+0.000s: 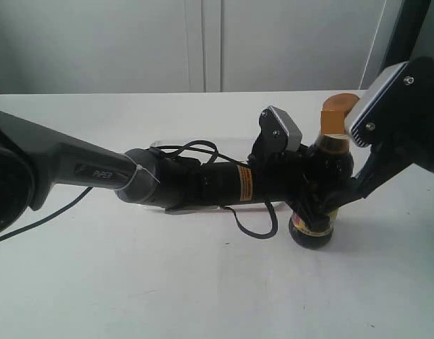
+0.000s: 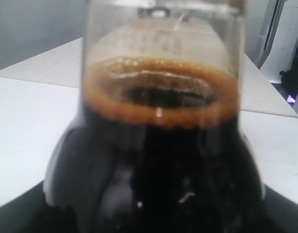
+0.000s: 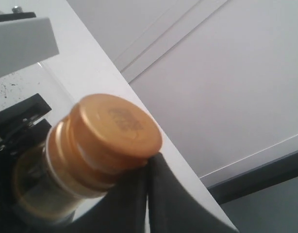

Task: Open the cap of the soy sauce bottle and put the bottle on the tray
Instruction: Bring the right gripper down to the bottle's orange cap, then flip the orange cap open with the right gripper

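The soy sauce bottle (image 1: 313,227) stands upright on the table, right of the middle, with dark liquid and a red-and-yellow label low down. My left gripper (image 1: 321,178) reaches across from the left and is shut on its body. The left wrist view is filled by the bottle (image 2: 161,145) with foam at the liquid line. The orange-gold cap (image 1: 338,113) is closed. My right gripper (image 3: 149,161) is shut, fingers pressed together, with the tips touching the underside of the rim of the cap (image 3: 115,128). The white tray (image 1: 235,147) lies behind the left arm.
The left arm (image 1: 203,183) and its cable lie across the tray and hide most of it. The right arm (image 1: 390,152) comes in from the right edge. A grey wall stands behind the white table (image 1: 167,282).
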You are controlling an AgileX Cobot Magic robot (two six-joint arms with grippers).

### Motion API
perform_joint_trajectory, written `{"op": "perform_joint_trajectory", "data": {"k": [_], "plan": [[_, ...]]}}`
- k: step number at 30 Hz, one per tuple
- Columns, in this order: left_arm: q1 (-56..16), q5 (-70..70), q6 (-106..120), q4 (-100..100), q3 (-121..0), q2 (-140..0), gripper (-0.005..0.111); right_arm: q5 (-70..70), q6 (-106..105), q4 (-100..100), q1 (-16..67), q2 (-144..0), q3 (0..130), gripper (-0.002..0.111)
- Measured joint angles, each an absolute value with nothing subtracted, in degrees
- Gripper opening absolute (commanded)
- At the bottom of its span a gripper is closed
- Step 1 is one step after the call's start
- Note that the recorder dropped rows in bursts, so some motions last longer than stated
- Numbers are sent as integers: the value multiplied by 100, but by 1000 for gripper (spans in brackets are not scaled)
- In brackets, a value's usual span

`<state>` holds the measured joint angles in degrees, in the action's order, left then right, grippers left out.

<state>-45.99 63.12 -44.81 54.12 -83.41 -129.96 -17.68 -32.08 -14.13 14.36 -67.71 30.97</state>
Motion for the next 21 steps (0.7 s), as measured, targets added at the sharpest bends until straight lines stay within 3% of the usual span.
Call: {"op": "perform_joint_trajectory", "data": {"k": [21], "plan": [[-4599,6293,-4481,5402,-8352,-12996,0,-1907,-2476,-1532,1676,-6771,3445,0]]}}
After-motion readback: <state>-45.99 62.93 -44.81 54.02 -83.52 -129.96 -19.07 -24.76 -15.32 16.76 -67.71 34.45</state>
